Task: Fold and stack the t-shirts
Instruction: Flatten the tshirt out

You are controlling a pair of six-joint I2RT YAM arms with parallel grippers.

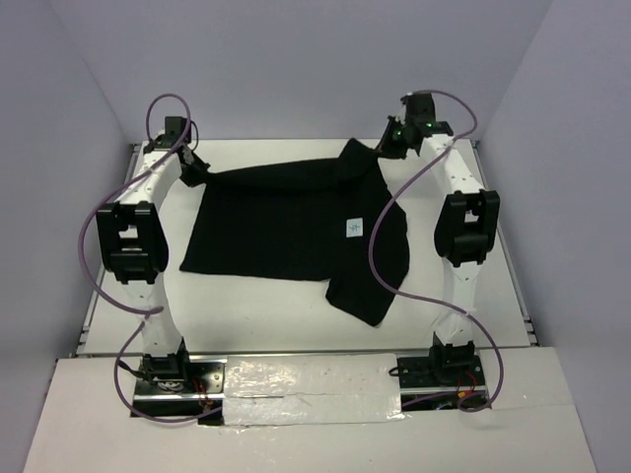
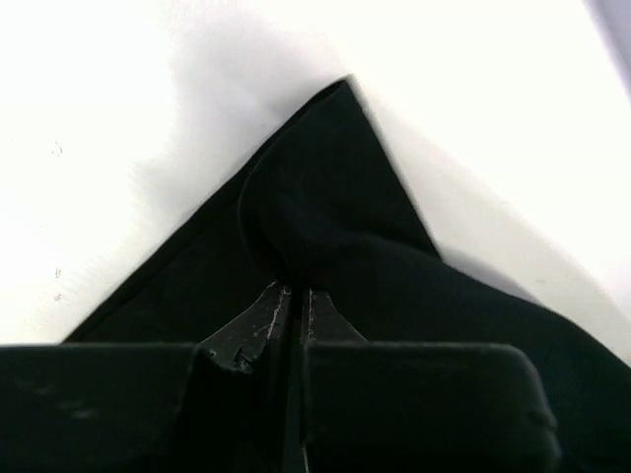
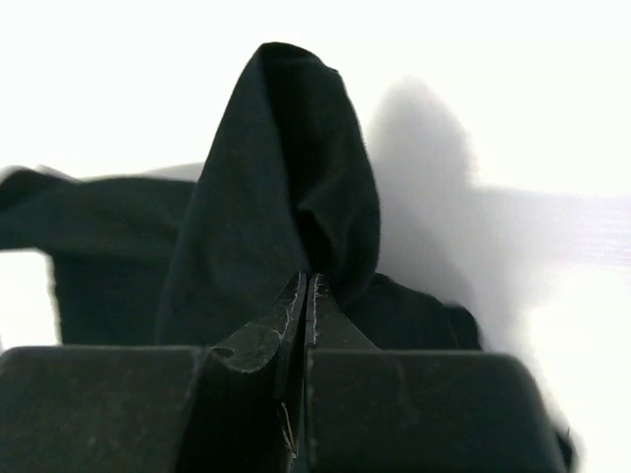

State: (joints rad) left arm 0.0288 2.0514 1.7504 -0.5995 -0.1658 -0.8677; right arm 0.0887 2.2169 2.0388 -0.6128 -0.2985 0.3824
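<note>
Top external view: The black t-shirt lies mostly flat on the white desk, between the two arms. One part trails off toward 5 o'clock, and a small white tag shows right of centre. The left end effector sits at the garment's 10 o'clock corner. The right end effector sits at about 1 o'clock, where the cloth rises in a peak.

Left wrist view: The left end effector is clenched on a fold of the t-shirt. The cloth bunches at the fingers, and a pointed corner lies on the desk toward 12 o'clock. The fabric is matte and soft, with a stitched hem along the edge.

Right wrist view: The right end effector is clenched on the t-shirt. The cloth is pinched thin between the fingers and stands up in a limp cone above them.

Assessment: The garment is light, limp and not fragile. It drapes and creases freely and will sag between the grip points. Its surface looks grippy rather than slippery. Hold is best taken at corners and hemmed edges, with the two grips kept apart so the cloth stays taut.
</note>
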